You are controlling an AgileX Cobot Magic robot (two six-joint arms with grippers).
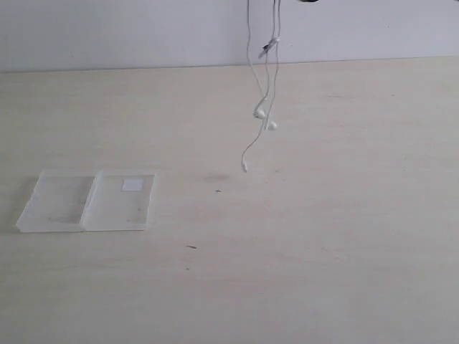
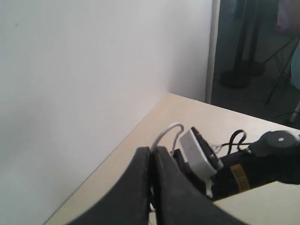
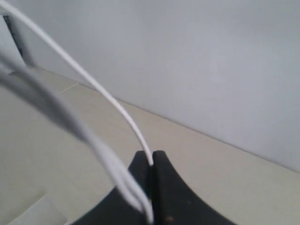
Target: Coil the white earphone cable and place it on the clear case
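Observation:
The white earphone cable (image 1: pixel 267 86) hangs in loops from above the top edge of the exterior view, its two earbuds (image 1: pixel 259 112) dangling over the table. My left gripper (image 2: pixel 153 151) is shut on the cable (image 2: pixel 168 132), which arches out from between the black fingers. My right gripper (image 3: pixel 152 154) is shut on another stretch of the cable (image 3: pixel 108 96), with more strands hanging past its fingers. Both grippers are above the exterior view's frame. The clear case (image 1: pixel 90 201) lies open and flat at the table's left, a white label on its right half.
The pale wooden table (image 1: pixel 323 236) runs back to a white wall (image 1: pixel 129 32). In the left wrist view the other arm's black body (image 2: pixel 262 159) and a white block sit close behind my fingers.

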